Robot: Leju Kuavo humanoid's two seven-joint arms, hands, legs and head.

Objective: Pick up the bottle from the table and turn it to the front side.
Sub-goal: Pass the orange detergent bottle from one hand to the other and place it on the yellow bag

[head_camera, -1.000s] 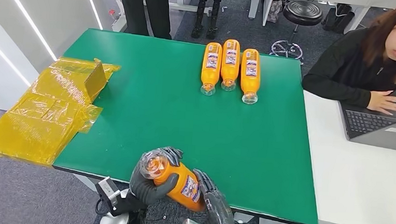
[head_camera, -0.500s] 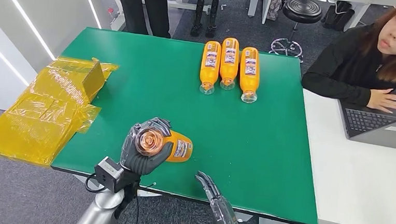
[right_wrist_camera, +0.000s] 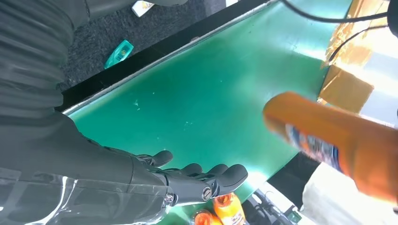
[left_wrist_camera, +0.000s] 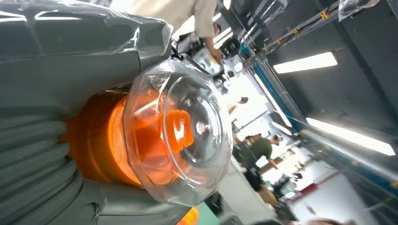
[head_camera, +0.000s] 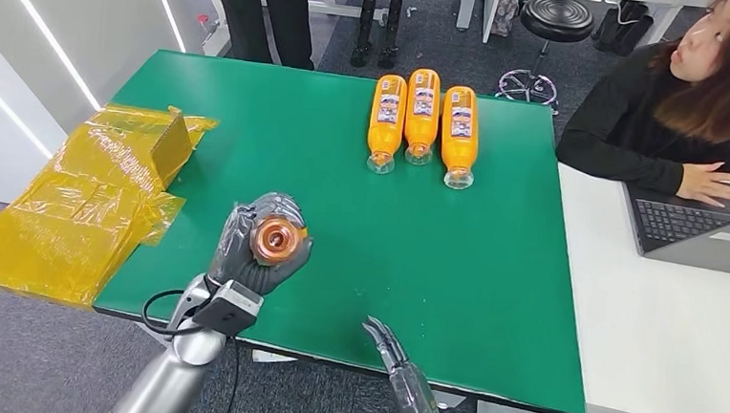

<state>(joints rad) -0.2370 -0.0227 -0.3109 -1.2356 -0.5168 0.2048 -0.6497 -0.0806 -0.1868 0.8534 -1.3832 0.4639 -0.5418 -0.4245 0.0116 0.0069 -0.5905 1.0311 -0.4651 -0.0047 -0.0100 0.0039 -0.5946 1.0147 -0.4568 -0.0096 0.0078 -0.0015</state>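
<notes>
Now gripping the bottle (head_camera: 274, 240) solo with left hand (head_camera: 255, 250), right hand (head_camera: 396, 362) let go, fingers apart; turning underway.

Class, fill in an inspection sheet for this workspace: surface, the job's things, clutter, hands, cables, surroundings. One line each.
Surface: green table, with a white desk beside it.
Job's things: one orange bottle gripped in the left hand, clear cap toward the head camera; three orange bottles lie side by side at the far edge, labels up.
Clutter: yellow plastic wrapping over the table's left edge.
Hands: left hand grips the bottle above the table; right hand is empty, fingers apart, at the near edge.
Cables: black cable looped at the left wrist.
Surroundings: seated person at a laptop; black stool; someone standing behind the table.
</notes>
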